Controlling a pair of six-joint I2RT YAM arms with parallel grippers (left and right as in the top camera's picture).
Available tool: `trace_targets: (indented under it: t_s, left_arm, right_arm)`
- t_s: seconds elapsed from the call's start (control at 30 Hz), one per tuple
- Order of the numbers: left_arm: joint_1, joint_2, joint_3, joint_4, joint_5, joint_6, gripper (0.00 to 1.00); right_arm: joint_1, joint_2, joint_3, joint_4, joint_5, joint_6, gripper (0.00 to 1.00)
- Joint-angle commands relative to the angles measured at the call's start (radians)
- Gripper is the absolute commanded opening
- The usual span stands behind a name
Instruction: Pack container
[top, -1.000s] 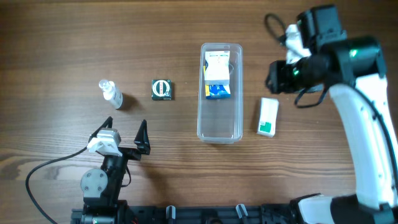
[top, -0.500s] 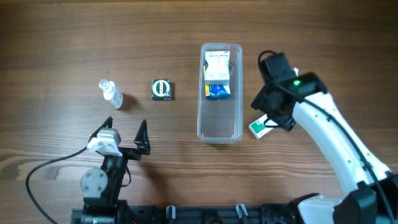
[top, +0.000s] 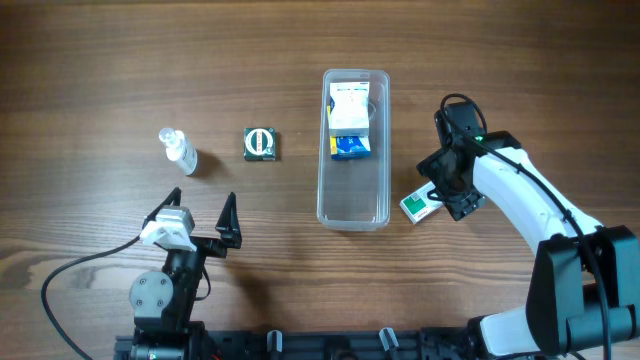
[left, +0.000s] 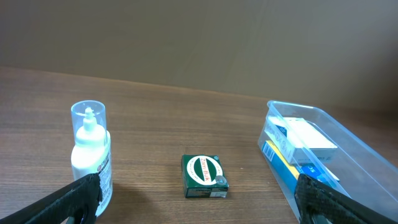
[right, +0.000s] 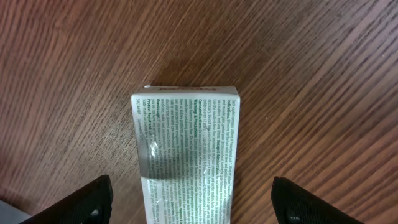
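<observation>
The container (top: 353, 203) is a long clear tub at the table's middle, with a white box (top: 349, 108) and a blue box (top: 350, 146) in its far half. Just right of its near end lies a white-and-green box (top: 418, 207), turned askew. My right gripper (top: 446, 196) hangs low over that box, open. In the right wrist view the box (right: 186, 149) lies between the fingers with a gap on each side of it, under the right gripper (right: 196, 202). My left gripper (top: 202, 207) rests open at the front left, holding nothing, as the left wrist view also shows (left: 202, 199).
A small white bottle with a clear cap (top: 179, 150) and a dark green box (top: 261, 143) stand left of the container. In the left wrist view the bottle (left: 90, 155) is by the left finger, the dark green box (left: 204, 176) is ahead, and the container (left: 354, 155) is at the right.
My right arm swung down from the back right to the white-and-green box and its jaws opened. That box shifted nearer and turned askew. The left arm stayed still.
</observation>
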Motion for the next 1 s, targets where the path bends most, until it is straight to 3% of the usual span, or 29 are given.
trace_targets:
  t_s: [0.0,0.33,0.4,0.67,0.97]
  left_arm:
    - [0.003,-0.002,-0.006,-0.003,-0.009,0.023,1.00]
    - [0.003,-0.002,-0.006,-0.003,-0.009,0.023,1.00]
    - [0.003,-0.002,-0.006,-0.003,-0.009,0.023,1.00]
    - [0.003,-0.002,-0.006,-0.003,-0.009,0.023,1.00]
    - [0.003,-0.002,-0.006,-0.003,-0.009,0.023,1.00]
  right_arm:
    - [0.002,0.027,-0.003,0.004,-0.027,-0.031,0.83]
    - [0.002,0.144,-0.009,0.055,-0.043,-0.060,0.81]
    - [0.002,0.144,-0.022,0.087,-0.078,-0.055,0.72]
    - [0.001,0.144,-0.021,0.107,-0.087,-0.055,0.53]
    - [0.001,0.059,0.039,0.051,-0.082,-0.117,0.43]
